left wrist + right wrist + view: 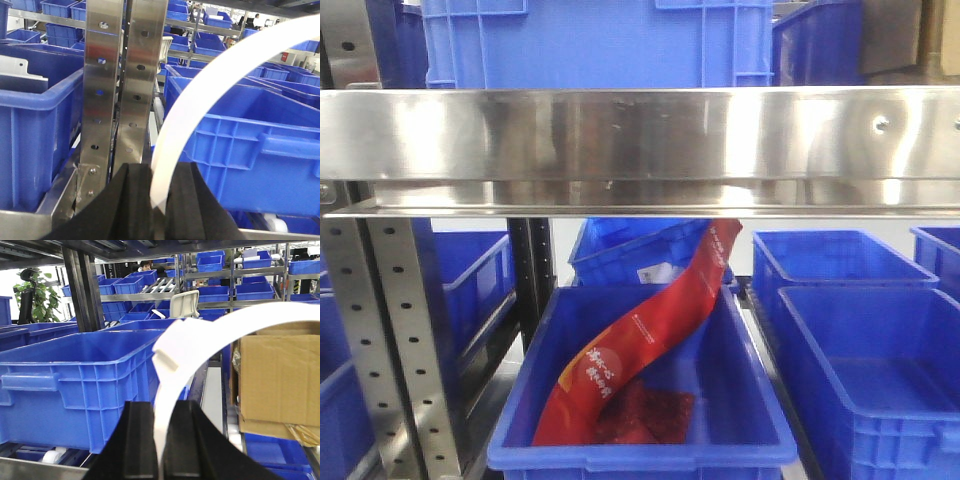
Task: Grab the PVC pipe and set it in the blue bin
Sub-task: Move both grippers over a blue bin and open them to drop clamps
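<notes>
left gripper [162, 175] and right gripper [161, 412] each clamp an end of the bowed pipe [230, 60], seemingly light and springy.

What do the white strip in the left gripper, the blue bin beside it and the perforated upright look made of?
White strip: smooth matte plastic, probably PVC; it bends in an arc. Blue bin: moulded plastic, ribbed walls, slight sheen. Upright: brushed steel, seemingly; reflective, punched holes.

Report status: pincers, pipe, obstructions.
Left pincer shut on pipe. Right pincer shut on pipe. Pipe bowed in an arc. Steel post ahead of left pincer.
</notes>
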Available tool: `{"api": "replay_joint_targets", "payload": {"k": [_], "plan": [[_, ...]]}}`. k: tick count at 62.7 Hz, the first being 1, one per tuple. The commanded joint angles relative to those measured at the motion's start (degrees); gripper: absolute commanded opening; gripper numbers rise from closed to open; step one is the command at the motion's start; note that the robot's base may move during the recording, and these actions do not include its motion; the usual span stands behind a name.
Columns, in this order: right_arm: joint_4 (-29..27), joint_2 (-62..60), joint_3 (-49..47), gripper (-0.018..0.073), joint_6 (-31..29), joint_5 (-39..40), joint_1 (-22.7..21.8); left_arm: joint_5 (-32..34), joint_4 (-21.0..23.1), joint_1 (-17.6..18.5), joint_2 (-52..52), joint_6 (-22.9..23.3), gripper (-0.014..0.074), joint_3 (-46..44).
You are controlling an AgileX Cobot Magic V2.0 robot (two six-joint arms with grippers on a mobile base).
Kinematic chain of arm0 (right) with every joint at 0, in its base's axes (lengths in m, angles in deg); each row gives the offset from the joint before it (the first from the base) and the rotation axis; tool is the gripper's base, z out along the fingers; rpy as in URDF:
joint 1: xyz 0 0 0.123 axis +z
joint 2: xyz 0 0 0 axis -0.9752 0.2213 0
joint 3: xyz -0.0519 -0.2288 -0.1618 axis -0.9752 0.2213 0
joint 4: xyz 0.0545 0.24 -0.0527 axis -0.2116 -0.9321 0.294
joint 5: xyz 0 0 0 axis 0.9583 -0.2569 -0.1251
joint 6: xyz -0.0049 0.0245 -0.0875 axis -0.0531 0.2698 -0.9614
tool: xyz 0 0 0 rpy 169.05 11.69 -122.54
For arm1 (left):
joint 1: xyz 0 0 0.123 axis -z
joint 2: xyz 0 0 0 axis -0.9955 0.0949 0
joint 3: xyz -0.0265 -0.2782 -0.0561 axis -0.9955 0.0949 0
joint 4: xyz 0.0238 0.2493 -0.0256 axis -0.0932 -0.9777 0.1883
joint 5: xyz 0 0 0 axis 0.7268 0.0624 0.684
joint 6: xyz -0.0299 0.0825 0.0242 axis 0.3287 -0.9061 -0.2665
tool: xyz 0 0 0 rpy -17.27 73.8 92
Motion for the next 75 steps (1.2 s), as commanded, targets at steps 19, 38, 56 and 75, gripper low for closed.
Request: {"api": "replay_joint_targets", "payload": {"k": [19,38,56,75], "plan": [[0.2,-0.4,0.0,-0.0169,-0.3,1.5,0.0,1.7,0.4,-0.2,-0.2,0.4,-0.0111,0.0],[0.2,-0.4,0.0,-0.0169,-0.3,1.5,0.0,1.7,0.4,-0.2,-0.2,0.4,-0.0111,0.0],[0.2,-0.4,0.0,-0.0169,-0.3,1.6,0.0,1.7,0.4,-0.2,-0.2,0.4,-0.0111,0.0],[0.2,-0.4,0.0,-0.0169,-0.3,1.8,0.0,3.9,0.4,-0.2,-0.2,0.4,-0.0111,0.0]]}}
